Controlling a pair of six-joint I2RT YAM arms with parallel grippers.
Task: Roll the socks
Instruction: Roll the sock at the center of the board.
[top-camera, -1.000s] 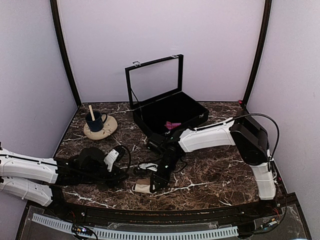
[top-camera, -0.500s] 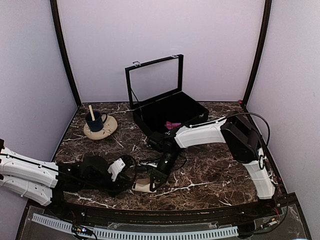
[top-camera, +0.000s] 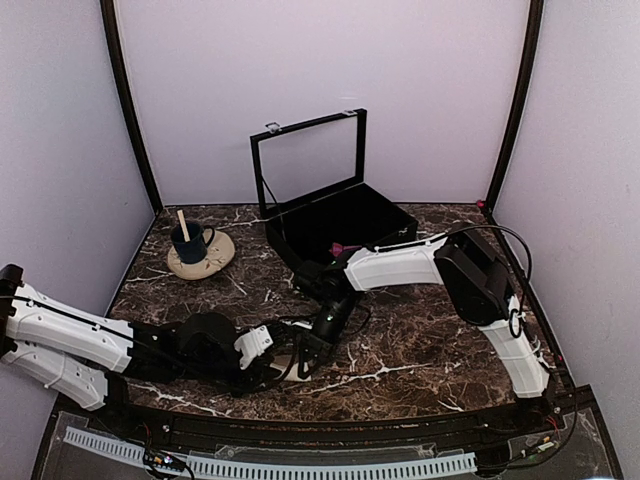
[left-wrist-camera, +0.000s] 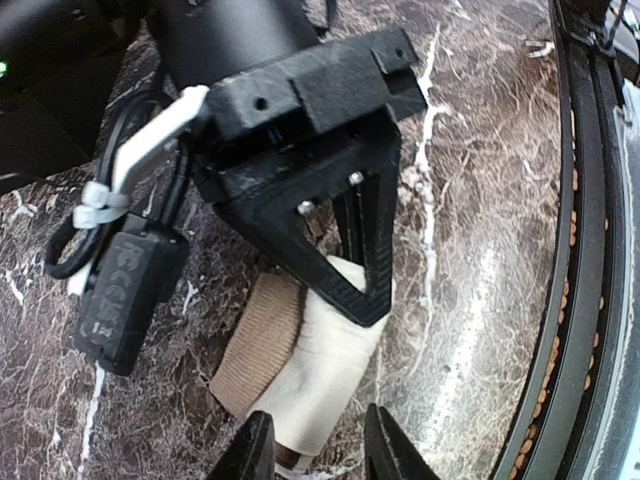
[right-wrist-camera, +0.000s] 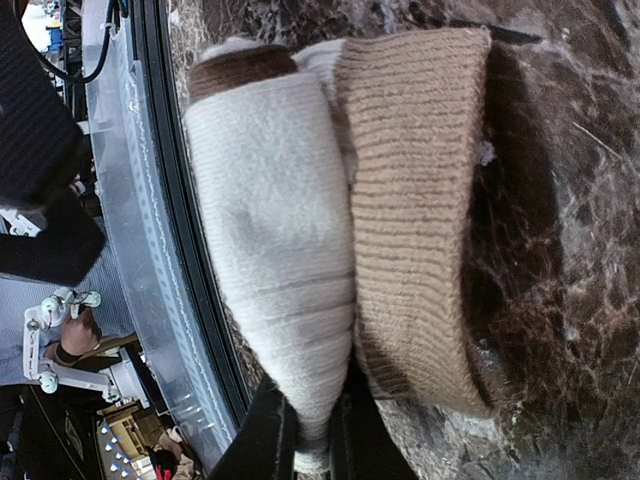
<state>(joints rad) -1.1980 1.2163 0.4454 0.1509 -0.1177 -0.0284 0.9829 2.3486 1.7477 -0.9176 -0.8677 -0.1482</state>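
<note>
Your working room is tight. The cream sock (top-camera: 285, 366) lies on the marble surface (top-camera: 430, 350) close to the near edge, just beside the black front rim (left-wrist-camera: 590, 300), and both arms crowd over it. The left arm (top-camera: 70, 335) lies low along the near-left side. The right arm (top-camera: 400, 268) reaches in from the right, across the front of the black case (top-camera: 372, 214). The widest stretch of bare marble is to the right of that forearm. A narrower stretch runs between the sock and the saucer (top-camera: 216, 262) with its dark blue cup (top-camera: 188, 243) at the far left.

The right jaws are clamped on the narrow end of the cream sock, with the fabric squeezed thin between the fingers (right-wrist-camera: 268, 432). The left jaws stand apart above and just short of the opposite end. Its fingers (left-wrist-camera: 254, 448) hover clear of the bundle, and marble shows in the gap beside the cloth.

The sock is a soft, plump roll. The body is smooth cream knit, with a tan ribbed cuff folded alongside it and a brown patch at one end. The pink sock (top-camera: 345, 248) shows as a small scrap inside the case, well apart from both jaws. The case is hard and black, and its framed lid stands upright.
</note>
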